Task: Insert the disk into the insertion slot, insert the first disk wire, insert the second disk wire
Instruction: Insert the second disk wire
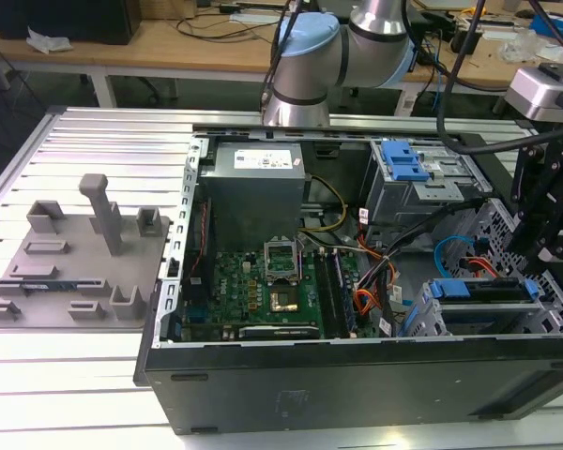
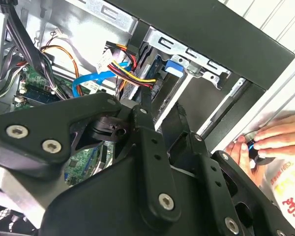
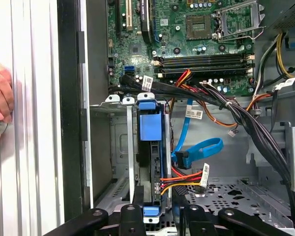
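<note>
— Starting with the disk (image 1: 479, 289): where is it found?

— It is seen seated in the slot (image 1: 436, 323), at the near corner of the open case (image 1: 357, 384), on the exterior view's right. In the first wrist view it is shown on edge between the grey cage walls.

— And the wires?

— A blue wire (image 3: 201, 147) is looped just beside the disk, with its plug close against the disk's edge. A red, yellow and black wire (image 3: 187, 181) is led to the same edge. Whether either is plugged in cannot be told.

— How is the gripper (image 1: 544, 244) placed?

— It is held over the disk. It is part open.

— What else is shown?

— A hand (image 2: 270, 140) is laid on the table (image 1: 103, 122) just outside the case wall, and a small blue and black object (image 2: 251, 146) is pinched in it. A grey fixture plate (image 1: 75, 253) is set on the table at the exterior view's left, apart from the case.
</note>
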You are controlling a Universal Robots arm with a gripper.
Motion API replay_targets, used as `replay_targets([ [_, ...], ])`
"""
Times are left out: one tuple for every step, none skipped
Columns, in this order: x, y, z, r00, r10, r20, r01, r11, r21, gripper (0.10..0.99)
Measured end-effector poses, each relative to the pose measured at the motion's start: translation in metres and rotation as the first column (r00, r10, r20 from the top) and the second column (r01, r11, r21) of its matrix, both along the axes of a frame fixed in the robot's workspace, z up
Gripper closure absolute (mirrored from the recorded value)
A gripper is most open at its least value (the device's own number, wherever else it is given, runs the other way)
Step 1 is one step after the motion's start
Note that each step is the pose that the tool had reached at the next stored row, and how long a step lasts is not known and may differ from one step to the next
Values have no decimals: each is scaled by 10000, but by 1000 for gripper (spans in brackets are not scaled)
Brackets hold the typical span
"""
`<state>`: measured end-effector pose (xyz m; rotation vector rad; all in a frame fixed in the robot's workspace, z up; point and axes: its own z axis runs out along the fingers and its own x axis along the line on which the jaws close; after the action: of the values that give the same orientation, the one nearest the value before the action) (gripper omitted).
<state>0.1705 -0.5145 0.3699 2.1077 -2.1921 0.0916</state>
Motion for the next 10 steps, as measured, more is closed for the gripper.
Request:
replay_targets([
  [1,28,-1,10000,1,-1,-1,10000,-57,725],
  [0,87,1,10000,1,0,-1,9997,-256,725],
  [0,123,4,10000,1,0,-1,9991,-415,725],
  [-1,168,10,10000,0,-1,0,9978,-667,725],
  [-16,193,10,10000,-2,0,2,9974,-719,725],
  [-57,212,9,10000,0,-1,0,9971,-767,725],
  [-79,220,10,10000,1,-1,-1,9967,-817,725],
  [-111,245,10,10000,0,0,0,9951,-990,725],
  [-123,275,8,10000,-1,1,2,9939,-1101,725],
  [-123,315,9,10000,1,8,0,9934,-1150,725],
])
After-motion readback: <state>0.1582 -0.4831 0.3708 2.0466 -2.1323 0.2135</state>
